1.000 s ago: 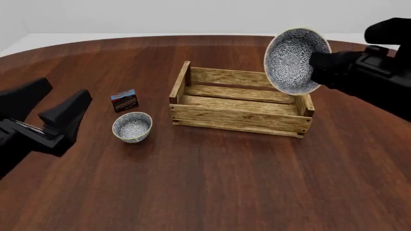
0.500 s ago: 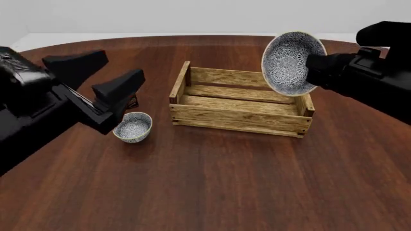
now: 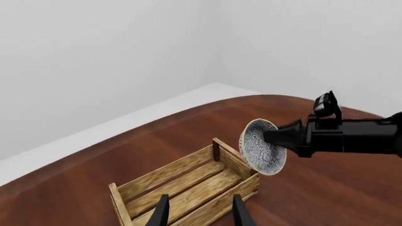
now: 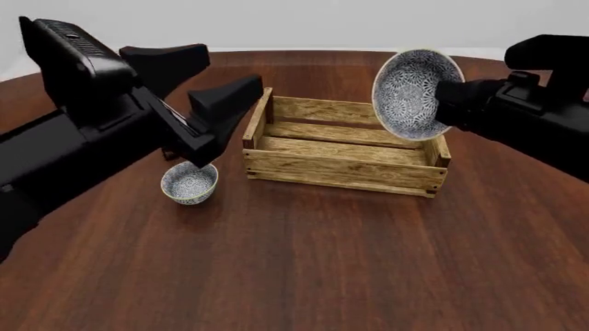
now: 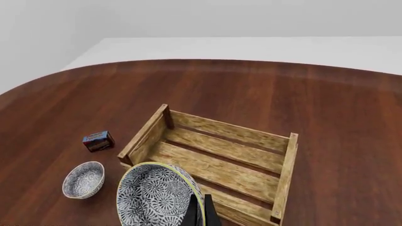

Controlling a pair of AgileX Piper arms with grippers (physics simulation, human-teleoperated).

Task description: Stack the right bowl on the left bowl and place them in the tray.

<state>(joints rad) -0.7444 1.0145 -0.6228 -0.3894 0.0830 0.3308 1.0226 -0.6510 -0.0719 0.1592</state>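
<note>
Left end effector (image 4: 214,96) hangs over the desk (image 4: 304,262) with its fingers spread and nothing in them, above the left bowl (image 4: 190,182), which sits upright just left of the tray (image 4: 343,176); my guess is it's moving right, past that bowl, toward the one the right end effector holds. The small box (image 5: 98,141) is near that bowl. Right end effector (image 4: 443,98) pinches the right bowl (image 4: 410,93) by the rim, tipped on edge above the tray's right end, probably so it can travel over to the other one.
</note>
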